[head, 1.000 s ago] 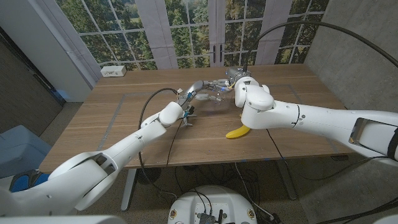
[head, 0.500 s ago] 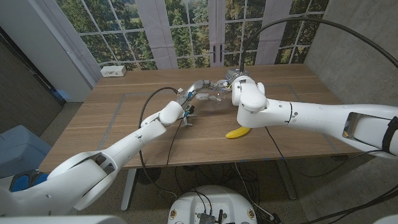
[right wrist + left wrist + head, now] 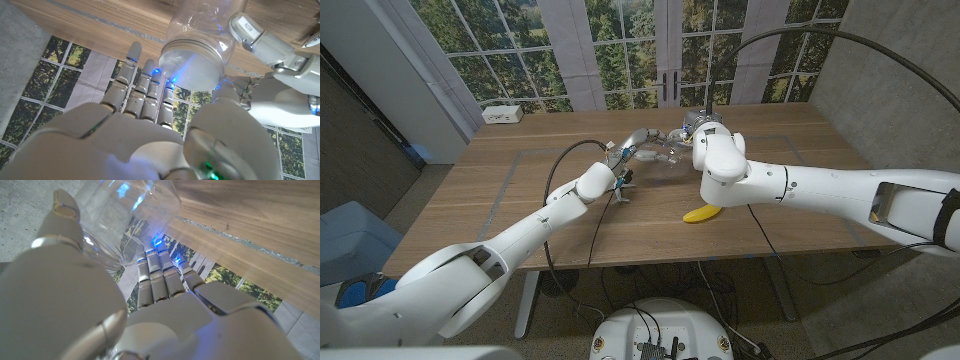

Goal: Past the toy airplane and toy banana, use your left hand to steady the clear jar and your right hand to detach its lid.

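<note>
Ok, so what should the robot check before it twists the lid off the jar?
1. Left hand holds the jar: ok, fingers wrap its side.
2. Lid on the jar: ok, still on.
3. Right hand grips the lid: not ok, fingers spread beside it, no closed grip yet.
4. Jar standing upright on the table: cannot tell, hands hide it.
5. Banana out of the way: ok, nearer the robot.

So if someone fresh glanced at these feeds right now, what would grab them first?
Both hands meeting at the clear jar toward the table's far middle: the left hand wraps its body while the right hand is open near the lid, not gripping it. Next, the yellow toy banana lying near the front edge.
</note>
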`<control>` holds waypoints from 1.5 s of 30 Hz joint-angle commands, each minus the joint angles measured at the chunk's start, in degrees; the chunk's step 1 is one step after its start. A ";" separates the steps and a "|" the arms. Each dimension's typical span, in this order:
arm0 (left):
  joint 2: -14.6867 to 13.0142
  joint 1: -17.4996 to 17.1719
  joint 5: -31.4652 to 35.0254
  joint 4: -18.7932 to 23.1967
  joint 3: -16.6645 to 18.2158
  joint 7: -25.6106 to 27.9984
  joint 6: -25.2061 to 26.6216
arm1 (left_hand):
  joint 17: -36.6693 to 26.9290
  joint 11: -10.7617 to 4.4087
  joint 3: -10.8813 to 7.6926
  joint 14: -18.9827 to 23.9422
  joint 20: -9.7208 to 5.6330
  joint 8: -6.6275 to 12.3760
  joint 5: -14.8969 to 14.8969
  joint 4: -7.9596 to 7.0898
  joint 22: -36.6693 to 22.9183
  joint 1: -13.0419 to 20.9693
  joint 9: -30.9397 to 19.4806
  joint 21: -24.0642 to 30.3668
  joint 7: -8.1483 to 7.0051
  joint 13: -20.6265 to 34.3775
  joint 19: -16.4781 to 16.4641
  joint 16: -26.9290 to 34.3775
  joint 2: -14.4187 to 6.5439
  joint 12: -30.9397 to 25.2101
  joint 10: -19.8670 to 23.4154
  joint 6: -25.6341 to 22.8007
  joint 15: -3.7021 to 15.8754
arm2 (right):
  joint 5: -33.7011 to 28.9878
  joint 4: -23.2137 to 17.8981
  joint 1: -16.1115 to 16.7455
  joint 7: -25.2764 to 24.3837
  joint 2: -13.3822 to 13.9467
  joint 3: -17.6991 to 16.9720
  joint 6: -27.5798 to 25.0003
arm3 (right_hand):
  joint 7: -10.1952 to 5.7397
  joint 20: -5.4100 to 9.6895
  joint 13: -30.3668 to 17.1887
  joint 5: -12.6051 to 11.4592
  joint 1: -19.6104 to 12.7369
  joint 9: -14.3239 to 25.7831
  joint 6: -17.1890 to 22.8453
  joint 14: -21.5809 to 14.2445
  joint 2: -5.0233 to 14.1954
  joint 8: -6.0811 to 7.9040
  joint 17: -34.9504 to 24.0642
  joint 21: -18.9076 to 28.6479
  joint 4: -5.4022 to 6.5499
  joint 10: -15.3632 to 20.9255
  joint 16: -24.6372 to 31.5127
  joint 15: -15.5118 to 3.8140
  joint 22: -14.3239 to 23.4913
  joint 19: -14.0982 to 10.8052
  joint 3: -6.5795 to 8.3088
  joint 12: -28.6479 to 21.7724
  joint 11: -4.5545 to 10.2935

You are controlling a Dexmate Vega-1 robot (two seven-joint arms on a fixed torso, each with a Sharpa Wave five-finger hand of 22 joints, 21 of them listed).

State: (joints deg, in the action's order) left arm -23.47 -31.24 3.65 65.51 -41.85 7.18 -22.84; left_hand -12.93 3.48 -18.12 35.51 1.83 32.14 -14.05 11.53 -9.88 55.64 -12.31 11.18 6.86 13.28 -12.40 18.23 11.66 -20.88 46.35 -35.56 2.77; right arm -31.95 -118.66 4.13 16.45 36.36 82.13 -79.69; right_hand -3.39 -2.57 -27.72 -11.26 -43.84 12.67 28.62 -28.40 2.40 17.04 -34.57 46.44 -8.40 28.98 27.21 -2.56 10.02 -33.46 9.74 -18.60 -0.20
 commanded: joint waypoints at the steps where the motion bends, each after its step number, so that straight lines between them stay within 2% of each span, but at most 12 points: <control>1: 0.44 0.53 -1.65 -1.13 0.37 -1.20 -0.46 | -0.29 -15.91 -1.30 0.55 -0.48 5.66 -0.48 -1.51 -0.04 14.30 -0.02 -0.08 -13.15 7.04 -0.46 0.34 -14.78 -1.47 20.83 -19.43 10.78 | 4.21 -0.50 -3.02 -3.72 2.15 3.29 3.60 | -1.78 2.00 -0.93 -0.59 -7.10 0.24 2.38 -0.99 1.22 0.72 -0.97 0.95 -2.29 1.02 1.50 -3.47 0.44 -1.41 2.72 -0.69 1.68; 6: 0.79 0.95 -3.20 -2.07 0.63 -2.54 -0.65 | -0.35 -15.89 -1.21 0.60 -0.49 5.54 -0.58 -1.52 -0.04 14.35 0.09 -0.09 -12.92 7.19 -0.44 0.37 -14.71 -1.39 20.97 -19.53 10.78 | 4.87 -1.23 -3.34 -3.38 4.55 3.07 9.13 | -3.56 4.56 -1.63 -0.84 -14.17 0.29 4.41 -0.23 1.72 1.30 -1.18 1.02 -2.64 0.80 1.77 -5.82 0.48 -0.84 5.20 -0.52 4.32; 9: 0.94 1.17 -3.59 -2.57 0.70 -2.79 -0.92 | -0.37 -15.89 -1.19 0.63 -0.52 5.48 -0.62 -1.53 -0.04 14.36 0.13 -0.09 -12.84 7.24 -0.44 0.40 -14.72 -1.36 21.02 -19.51 10.78 | 4.40 -1.37 -2.33 -3.45 5.94 1.75 12.90 | -4.67 5.59 -1.86 -0.84 -16.65 0.30 5.85 0.25 2.01 1.79 -1.04 1.01 -2.56 0.63 1.51 -6.85 0.47 -0.40 6.17 -0.39 4.59; 13: 1.12 1.43 -4.42 -3.13 0.84 -3.48 -1.09 | -0.41 -15.89 -1.16 0.68 -0.52 5.38 -0.70 -1.54 -0.04 14.42 0.19 -0.09 -12.82 7.34 -0.44 0.42 -14.74 -1.28 21.07 -19.52 10.79 | 3.58 -1.31 -0.25 -2.83 7.75 -1.23 18.28 | -4.35 8.36 -2.25 -0.84 -21.79 0.34 9.01 -0.47 2.24 2.93 -1.05 1.26 -2.64 2.22 1.41 -9.44 0.44 0.04 8.29 -0.80 7.01; 17: 1.37 1.75 -5.51 -3.78 1.01 -4.48 -1.21 | -0.44 -15.88 -1.13 0.69 -0.55 5.33 -0.77 -1.54 -0.05 14.47 0.24 -0.09 -12.66 7.43 -0.45 0.43 -14.75 -1.20 21.09 -19.65 10.79 | 3.17 -1.06 3.43 -3.32 10.45 -5.92 27.47 | -4.17 12.59 -2.75 -0.77 -26.58 0.77 12.03 0.02 1.92 4.36 -1.97 0.17 -2.31 3.53 1.39 -10.57 0.52 4.80 9.52 -0.90 10.34; 20: 1.48 1.93 -5.96 -4.09 1.07 -4.87 -1.17 | -0.48 -15.88 -1.11 0.72 -0.55 5.22 -0.83 -1.55 -0.05 14.52 0.27 -0.10 -12.69 7.48 -0.42 0.44 -14.77 -1.11 21.08 -19.58 10.80 | 2.31 -0.73 6.66 -3.74 12.02 -9.75 34.42 | -5.49 14.09 -3.27 -0.80 -30.91 1.47 13.49 1.39 1.71 5.42 -2.82 -0.04 -2.24 4.99 0.87 -10.98 0.72 7.88 10.06 -1.02 11.62; 27: 1.79 2.41 -6.88 -5.07 1.17 -5.67 -1.28 | -0.52 -15.86 -1.06 0.74 -0.57 5.08 -0.95 -1.56 -0.05 14.61 0.33 -0.10 -12.64 7.63 -0.41 0.45 -14.79 -0.98 21.11 -19.61 10.81 | -7.25 -1.57 13.27 -2.90 13.98 -15.43 44.59 | -6.65 14.58 -3.89 -1.46 -35.84 1.89 14.40 4.39 1.36 6.03 -2.11 0.05 -1.84 5.99 -1.96 -11.01 0.73 11.19 10.23 -0.61 11.71; 32: 2.04 2.75 -7.18 -5.81 1.12 -5.95 -1.64 | -0.54 -15.86 -1.02 0.73 -0.57 5.02 -1.02 -1.56 -0.05 14.64 0.36 -0.08 -12.59 7.72 -0.45 0.44 -14.78 -0.90 21.12 -19.69 10.80 | -17.38 -1.84 17.97 -2.33 13.96 -18.54 49.93 | -7.28 14.56 -2.88 -1.76 -37.54 2.07 12.87 8.88 1.23 5.39 0.26 -0.69 -1.21 4.00 -6.07 -10.90 0.34 14.86 8.97 1.95 11.93; 36: 2.19 2.82 -7.46 -6.04 1.18 -5.99 -1.73 | -0.56 -15.85 -1.00 0.73 -0.56 4.96 -1.07 -1.57 -0.05 14.67 0.38 -0.09 -12.59 7.79 -0.43 0.43 -14.81 -0.83 21.13 -19.71 10.81 | -25.33 -2.08 21.67 -1.33 13.37 -21.55 52.34 | -8.63 13.59 -0.86 -1.91 -38.06 2.07 11.36 11.69 3.44 3.31 5.65 -5.63 -0.78 2.51 -11.63 -10.62 -0.29 17.13 4.95 6.00 12.35; 40: 2.17 2.86 -7.43 -5.93 1.14 -5.98 -1.64 | -0.58 -15.83 -0.96 0.71 -0.60 4.88 -1.14 -1.57 -0.05 14.72 0.40 -0.08 -12.56 7.88 -0.44 0.40 -14.81 -0.71 21.07 -19.77 10.82 | -29.58 -2.10 25.23 0.34 11.89 -25.31 53.54 | -8.93 8.92 2.74 -0.92 -36.34 1.49 9.90 15.86 3.89 0.66 10.46 -14.36 -0.47 -0.69 -14.04 -10.25 -0.39 17.60 2.47 7.10 12.73; 42: 2.18 2.86 -7.24 -5.84 1.08 -5.77 -1.62 | -0.59 -15.82 -0.95 0.69 -0.58 4.82 -1.17 -1.58 -0.05 14.74 0.41 -0.10 -12.53 7.91 -0.41 0.39 -14.81 -0.67 21.07 -19.70 10.82 | -30.09 -2.45 26.80 2.84 10.67 -27.47 52.88 | -9.15 3.68 4.09 0.32 -30.25 1.17 8.11 16.74 2.08 -0.46 11.52 -17.10 1.07 -4.16 -13.96 -8.14 -0.41 17.72 0.08 8.14 12.42; 45: 2.06 2.76 -6.96 -5.43 1.02 -5.50 -1.52 | -0.60 -15.82 -0.93 0.69 -0.56 4.77 -1.19 -1.58 -0.05 14.76 0.42 -0.08 -12.59 7.95 -0.44 0.38 -14.82 -0.62 21.04 -19.68 10.82 | -26.44 -2.74 28.86 5.87 8.53 -31.87 51.59 | -8.78 -1.92 5.33 0.94 -23.86 0.79 1.23 18.42 1.08 -3.54 12.01 -19.72 2.05 -12.12 -14.17 -3.62 -0.34 16.81 -0.77 8.42 10.82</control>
State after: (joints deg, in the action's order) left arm -21.39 -28.54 -3.57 60.03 -40.67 1.49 -24.73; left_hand -13.47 3.80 -17.65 35.83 1.53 32.20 -14.73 11.06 -9.88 55.89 -11.49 11.18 7.37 16.25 -12.72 18.42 11.84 -21.67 46.68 -37.29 2.47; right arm -53.02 -120.58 24.58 15.99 48.58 61.39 -30.38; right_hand -12.51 -0.57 -23.18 -10.63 -72.13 13.59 33.82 -10.99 4.82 15.25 -22.77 28.56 -7.07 21.65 13.27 -2.21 9.59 -16.00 9.84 -10.36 11.92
